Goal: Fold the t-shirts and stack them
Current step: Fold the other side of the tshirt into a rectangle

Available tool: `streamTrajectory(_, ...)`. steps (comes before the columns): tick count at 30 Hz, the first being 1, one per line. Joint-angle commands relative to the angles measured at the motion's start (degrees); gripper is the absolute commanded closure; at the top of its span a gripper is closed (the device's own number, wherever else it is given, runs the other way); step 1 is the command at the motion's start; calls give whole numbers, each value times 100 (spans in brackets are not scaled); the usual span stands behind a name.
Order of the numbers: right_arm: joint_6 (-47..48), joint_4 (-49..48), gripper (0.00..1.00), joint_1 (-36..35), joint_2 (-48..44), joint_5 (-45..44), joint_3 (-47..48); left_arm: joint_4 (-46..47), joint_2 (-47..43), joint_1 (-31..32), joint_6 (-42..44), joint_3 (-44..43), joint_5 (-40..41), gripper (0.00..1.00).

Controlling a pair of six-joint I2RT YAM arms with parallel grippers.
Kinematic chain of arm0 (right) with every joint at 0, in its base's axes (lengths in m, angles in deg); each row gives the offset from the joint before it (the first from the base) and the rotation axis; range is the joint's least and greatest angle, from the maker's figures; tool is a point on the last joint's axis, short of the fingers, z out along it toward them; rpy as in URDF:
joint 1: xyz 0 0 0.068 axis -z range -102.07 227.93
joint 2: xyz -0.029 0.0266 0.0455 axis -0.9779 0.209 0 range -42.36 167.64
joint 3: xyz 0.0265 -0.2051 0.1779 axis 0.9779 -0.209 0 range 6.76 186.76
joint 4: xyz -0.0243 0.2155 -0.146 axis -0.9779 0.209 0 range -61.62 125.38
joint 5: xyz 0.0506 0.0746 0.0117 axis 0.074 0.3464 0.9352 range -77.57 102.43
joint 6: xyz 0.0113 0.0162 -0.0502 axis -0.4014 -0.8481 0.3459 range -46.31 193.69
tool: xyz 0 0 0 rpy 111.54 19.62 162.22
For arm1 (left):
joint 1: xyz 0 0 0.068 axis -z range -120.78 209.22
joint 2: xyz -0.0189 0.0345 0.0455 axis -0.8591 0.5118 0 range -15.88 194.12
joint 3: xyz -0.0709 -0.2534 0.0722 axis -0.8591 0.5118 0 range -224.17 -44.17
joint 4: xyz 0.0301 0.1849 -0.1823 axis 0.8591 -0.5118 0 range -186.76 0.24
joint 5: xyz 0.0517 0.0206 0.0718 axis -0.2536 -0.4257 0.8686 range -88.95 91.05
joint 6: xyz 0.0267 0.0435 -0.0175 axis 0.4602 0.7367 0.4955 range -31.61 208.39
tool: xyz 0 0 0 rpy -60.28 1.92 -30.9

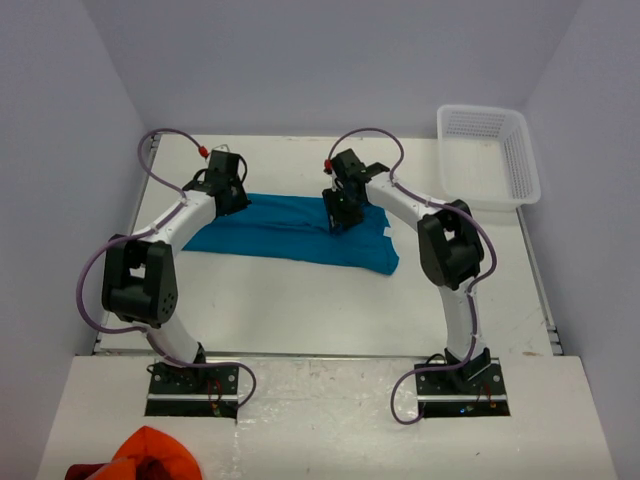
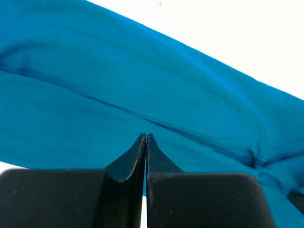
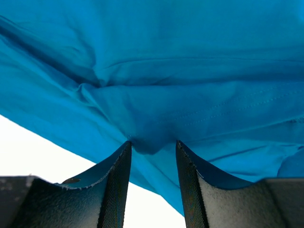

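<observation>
Teal-blue t-shirt [image 1: 285,232]: spread in a long band on white table [image 1: 300,310], beneath both sets of jaws.
Left gripper [image 2: 145,140]: jaws pressed together, tips well above the cloth just short of a long crease; no fabric caught between them.
Right gripper [image 3: 153,145]: jaws parted, small pucker of shirt bulging between the tips.
White mesh basket [image 1: 488,155]: well apart, beyond the right jaws' outer side.
Orange-red bunched cloth [image 1: 150,455]: far behind the left jaws.
</observation>
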Motion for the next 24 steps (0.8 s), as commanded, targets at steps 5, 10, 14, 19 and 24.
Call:
streamTrajectory(5,35,-137,59,-42,92,87,151,253,-181,-15,142,41,-35,100)
streamTrajectory(10,26,-93,70,-51,207,165,318,261,-172,-23,133,41,-61,100)
streamTrajectory(14,17,-84,79,-51,233,200,432,270,-180,-23,133,67,-35,100)
streamTrajectory(19,43,-49,100,-59,303,183,608,288,-119,-23,133,111,-61,100)
streamTrajectory(24,79,83,100,-59,470,69,1073,296,-119,-23,133,146,-26,100)
